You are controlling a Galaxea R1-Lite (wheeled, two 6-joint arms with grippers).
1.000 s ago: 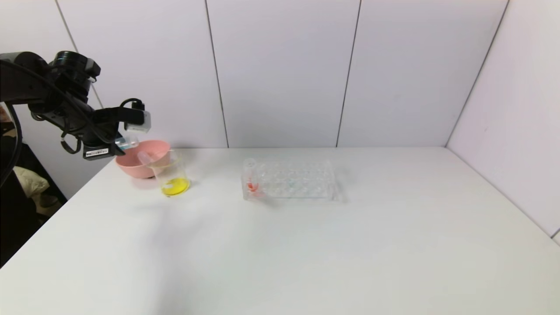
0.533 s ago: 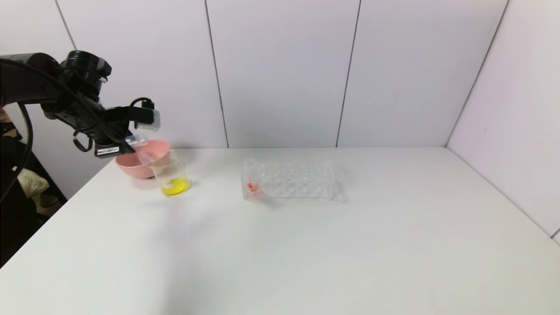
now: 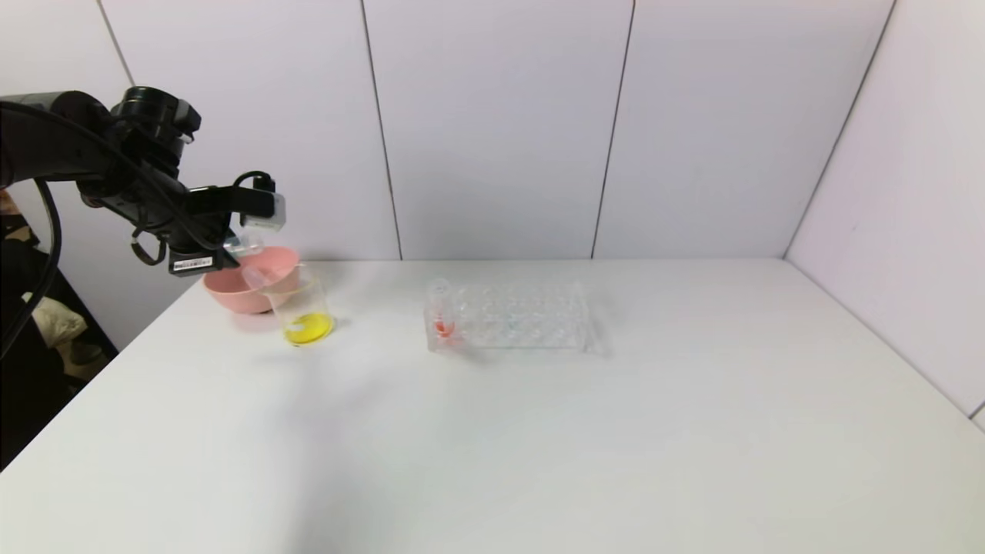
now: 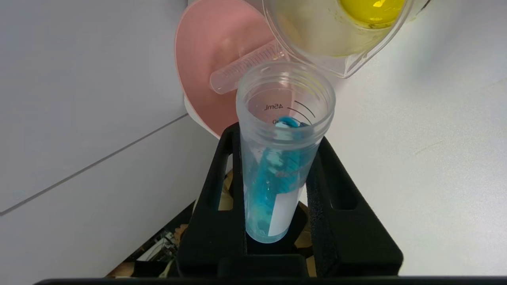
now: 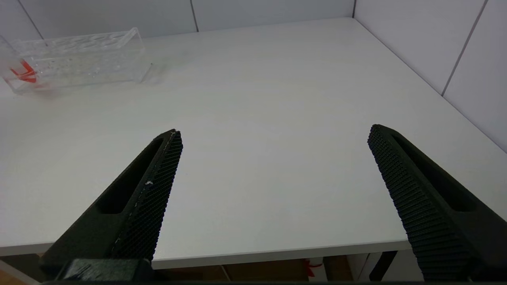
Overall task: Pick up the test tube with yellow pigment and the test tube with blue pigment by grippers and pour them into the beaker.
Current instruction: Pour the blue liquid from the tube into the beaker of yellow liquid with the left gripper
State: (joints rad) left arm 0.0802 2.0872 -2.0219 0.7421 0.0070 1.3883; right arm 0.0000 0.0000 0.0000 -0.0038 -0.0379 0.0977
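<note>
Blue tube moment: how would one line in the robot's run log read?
left gripper: shut on blue test tube, tilted toward beaker | beaker: yellow liquid only | pink bowl: holds empty tube | right gripper: open, idle

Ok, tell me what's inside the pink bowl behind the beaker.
An empty clear test tube lies tilted in the pink bowl. The beaker holding yellow liquid, and the blue-pigment tube gripped by the left gripper, cover part of the bowl's inside.

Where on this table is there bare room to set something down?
Bare table runs from the clear rack to the right wall, along the near edge too. It is crowded far left, where beaker, pink bowl and left pincer cluster.
</note>
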